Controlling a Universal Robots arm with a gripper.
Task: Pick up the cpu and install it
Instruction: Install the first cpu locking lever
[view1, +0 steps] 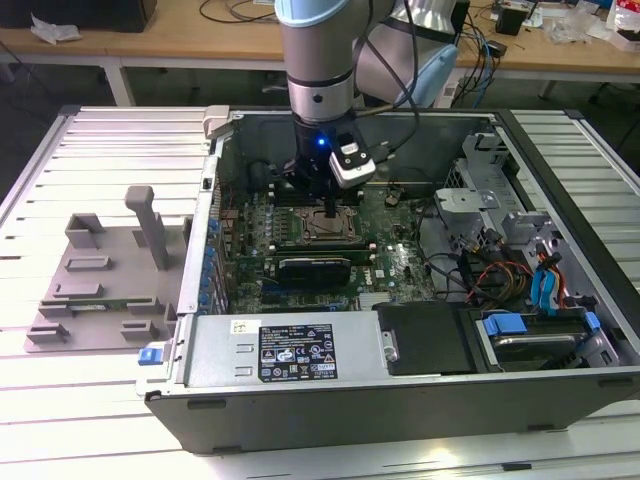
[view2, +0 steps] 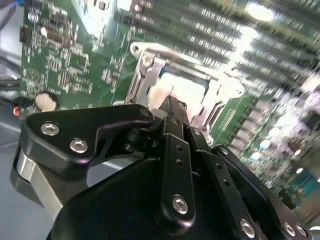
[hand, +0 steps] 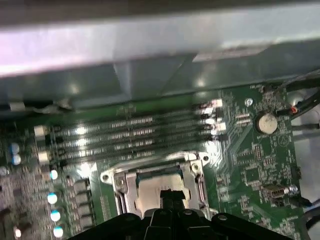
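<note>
Hovering straight above the motherboard socket (hand: 160, 182) inside the computer case (view1: 400, 380) — gripper (hand: 172, 195) over the cpu (hand: 157, 189) lying flat within the socket's metal frame — fingers shut, contact unclear.

A big table (view1: 100, 135) made of pale metal slats holds everything. An open computer case (view1: 400, 340) lies flat on it. Just beside the case, on the exterior view's left, sits a grey plastic tray (view1: 95, 290) with blocks sticking up.
</note>
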